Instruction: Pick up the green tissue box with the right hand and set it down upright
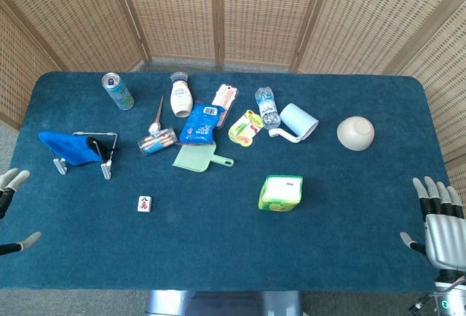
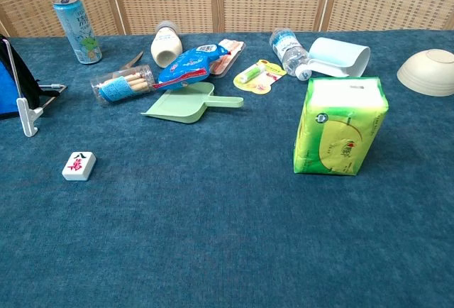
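Looking from the head view, the green tissue box (image 1: 281, 192) stands upright on the blue table (image 1: 349, 250), a little right of the middle and nearer than the row of small things. The right hand (image 1: 439, 218) is at the near right edge of the table, well apart from the box, with its fingers spread and holding nothing. Only some fingertips of the left hand (image 1: 13, 210) show at the left border, but they are spread apart, so it is open. A white bowl (image 1: 356, 132) lies upside down far right of the box, and a mahjong tile (image 1: 144, 203) lies on the left.

From the chest view, the tissue box (image 2: 340, 126) stands upright on its end, right of the middle. A green dustpan (image 2: 186, 104) lies to the left of it, a can (image 2: 77, 28) stands at the far left, and the bowl (image 2: 429, 72) is at the right edge. No hand shows in this view.
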Controlling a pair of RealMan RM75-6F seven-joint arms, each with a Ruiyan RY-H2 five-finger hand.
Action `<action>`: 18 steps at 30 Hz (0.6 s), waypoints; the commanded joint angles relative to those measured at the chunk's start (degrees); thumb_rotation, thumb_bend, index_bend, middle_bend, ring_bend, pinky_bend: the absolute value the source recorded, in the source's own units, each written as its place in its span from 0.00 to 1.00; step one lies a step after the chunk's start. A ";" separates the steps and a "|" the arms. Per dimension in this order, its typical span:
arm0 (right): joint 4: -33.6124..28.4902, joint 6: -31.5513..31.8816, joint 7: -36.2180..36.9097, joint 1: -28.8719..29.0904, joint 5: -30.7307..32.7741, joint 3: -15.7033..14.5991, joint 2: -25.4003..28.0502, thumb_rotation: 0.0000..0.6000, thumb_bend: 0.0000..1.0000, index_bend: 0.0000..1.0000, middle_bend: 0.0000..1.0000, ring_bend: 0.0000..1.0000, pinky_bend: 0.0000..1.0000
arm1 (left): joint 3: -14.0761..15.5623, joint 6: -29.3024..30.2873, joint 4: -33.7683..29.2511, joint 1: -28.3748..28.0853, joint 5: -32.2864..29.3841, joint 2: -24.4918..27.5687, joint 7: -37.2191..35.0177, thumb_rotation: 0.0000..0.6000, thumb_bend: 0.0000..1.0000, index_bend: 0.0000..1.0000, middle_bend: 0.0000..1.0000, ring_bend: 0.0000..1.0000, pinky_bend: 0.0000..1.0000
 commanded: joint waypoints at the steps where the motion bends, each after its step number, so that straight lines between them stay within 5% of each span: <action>1: -0.05 -0.26 -0.03 -0.05 0.05 0.08 0.07 1.00 0.04 0.00 0.00 0.00 0.00 | 0.01 -0.25 -0.15 -0.13 -0.08 -0.08 0.26 1.00 0.08 0.00 0.00 0.00 0.00; 11: -0.98 -4.09 4.03 1.61 -4.07 -1.12 1.58 1.00 0.04 0.00 0.00 0.00 0.00 | -0.07 -0.80 -0.14 -0.34 -0.71 0.08 -0.43 1.00 0.08 0.00 0.00 0.00 0.00; 18: -5.95 -12.19 2.55 7.38 -4.58 0.53 2.66 1.00 0.04 0.00 0.00 0.00 0.00 | -0.42 -1.09 0.12 -0.53 -1.67 0.22 -1.12 1.00 0.08 0.00 0.00 0.00 0.00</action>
